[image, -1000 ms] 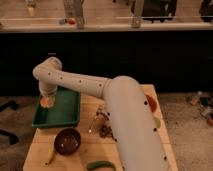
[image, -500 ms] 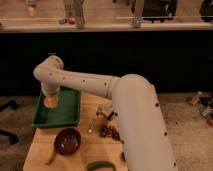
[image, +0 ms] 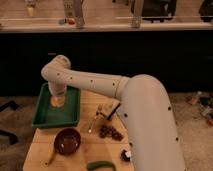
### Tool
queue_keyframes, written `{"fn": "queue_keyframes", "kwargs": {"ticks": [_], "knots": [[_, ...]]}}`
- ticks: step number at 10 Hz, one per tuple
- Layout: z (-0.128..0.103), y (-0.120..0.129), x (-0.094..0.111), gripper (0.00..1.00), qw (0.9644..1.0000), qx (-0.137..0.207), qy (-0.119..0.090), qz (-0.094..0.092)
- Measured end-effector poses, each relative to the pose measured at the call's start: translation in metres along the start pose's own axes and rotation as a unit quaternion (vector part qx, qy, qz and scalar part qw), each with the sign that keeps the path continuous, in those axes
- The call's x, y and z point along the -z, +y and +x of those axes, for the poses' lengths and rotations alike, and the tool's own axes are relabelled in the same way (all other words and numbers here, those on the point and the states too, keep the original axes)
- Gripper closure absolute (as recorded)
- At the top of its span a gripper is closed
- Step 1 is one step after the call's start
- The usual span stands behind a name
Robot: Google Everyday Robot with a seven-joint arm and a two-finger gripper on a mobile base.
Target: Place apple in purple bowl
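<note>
Apple is up over the green tray, right at the gripper; gripper points down toward the tray, holding the apple; purple bowl on the table just in front of the tray; grapes right of the bowl; no legible labels.

Gripper hidden behind wrist; banana mostly in view.
</note>
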Motion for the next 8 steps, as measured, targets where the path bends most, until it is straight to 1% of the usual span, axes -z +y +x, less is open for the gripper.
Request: {"fn": "queue_keyframes", "kwargs": {"ticks": [3, 8], "knots": [[-0.005, 0.016, 0.004, 1.00, 1.0000, 0.002, 0.006, -0.002], [-0.016, 0.053, 0.007, 1.00, 0.9999, 0.008, 0.006, -0.008]]}}
